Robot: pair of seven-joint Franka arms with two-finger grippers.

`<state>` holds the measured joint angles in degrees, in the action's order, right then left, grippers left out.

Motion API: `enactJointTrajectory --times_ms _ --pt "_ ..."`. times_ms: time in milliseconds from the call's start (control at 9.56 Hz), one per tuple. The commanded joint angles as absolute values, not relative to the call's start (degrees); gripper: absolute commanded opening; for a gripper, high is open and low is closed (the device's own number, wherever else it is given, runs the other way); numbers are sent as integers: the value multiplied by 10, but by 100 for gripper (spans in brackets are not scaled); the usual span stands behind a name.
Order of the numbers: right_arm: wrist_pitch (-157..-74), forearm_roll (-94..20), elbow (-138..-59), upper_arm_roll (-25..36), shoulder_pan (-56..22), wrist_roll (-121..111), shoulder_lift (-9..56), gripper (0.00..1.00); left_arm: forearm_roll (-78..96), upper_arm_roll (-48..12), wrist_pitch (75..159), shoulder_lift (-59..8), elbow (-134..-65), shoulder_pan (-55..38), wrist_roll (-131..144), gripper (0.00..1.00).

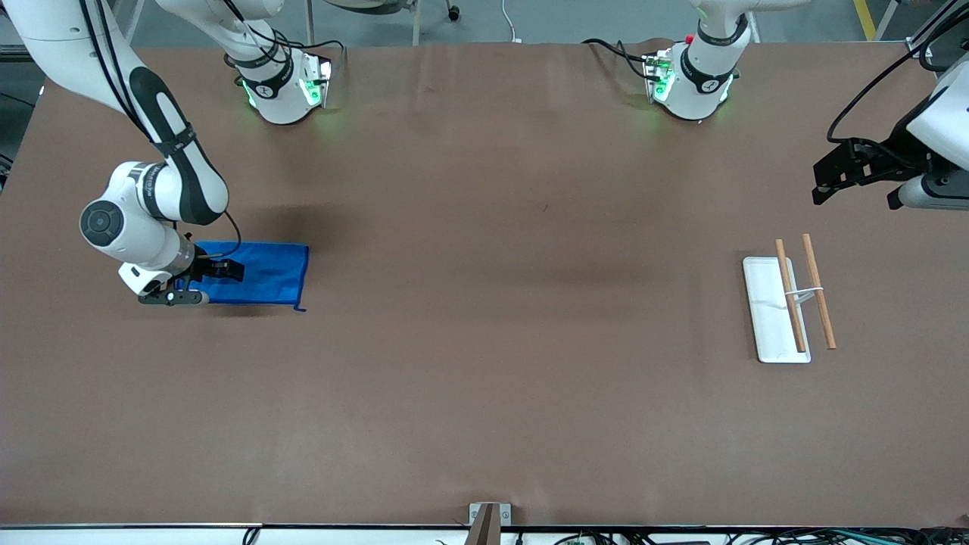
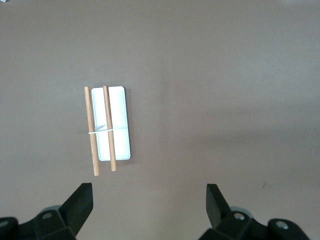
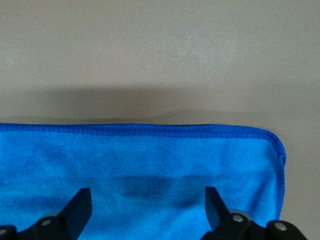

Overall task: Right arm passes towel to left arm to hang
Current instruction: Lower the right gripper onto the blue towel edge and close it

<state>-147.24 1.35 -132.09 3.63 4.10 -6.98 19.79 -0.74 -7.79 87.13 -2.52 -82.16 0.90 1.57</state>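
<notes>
Because the right hand [image 1: 198, 281] hangs spread wide, holding nothing, low over the flat blue towel [image 1: 261, 272] at the right arm's end of the surface [image 1: 484, 341], it may pinch too little cloth. The left hand [image 2: 149, 206], also wide, waits above the rack [image 1: 787, 306]. No writing is legible.

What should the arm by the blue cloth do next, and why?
Probably lower and close: the right gripper hangs open just over the towel, which lies flat on the table, ungrasped. The left gripper waits open above the rack.
</notes>
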Motion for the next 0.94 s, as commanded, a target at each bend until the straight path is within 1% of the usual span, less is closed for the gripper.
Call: enactJointTrajectory --times_ms 0,105,418,627,732,837 --pt "-1485 14 -1346 32 46 -76 194 92 -17 -79 866 -37 -822 11 10 100" --pt "-1488 14 -1347 32 47 -76 194 90 -18 -79 866 -37 -822 10 11 100" --pt "-1505 14 -1351 32 48 -77 199 80 -17 -79 866 -37 -822 10 10 100" --pt "-1544 14 -1369 32 49 -77 204 65 -17 -79 866 -37 -822 11 10 100" --pt "-1543 14 -1370 32 49 -76 203 54 -17 -78 866 -38 -822 11 10 100" --pt "-1538 14 -1369 31 49 -75 203 30 -17 -79 866 -38 -822 10 10 100"
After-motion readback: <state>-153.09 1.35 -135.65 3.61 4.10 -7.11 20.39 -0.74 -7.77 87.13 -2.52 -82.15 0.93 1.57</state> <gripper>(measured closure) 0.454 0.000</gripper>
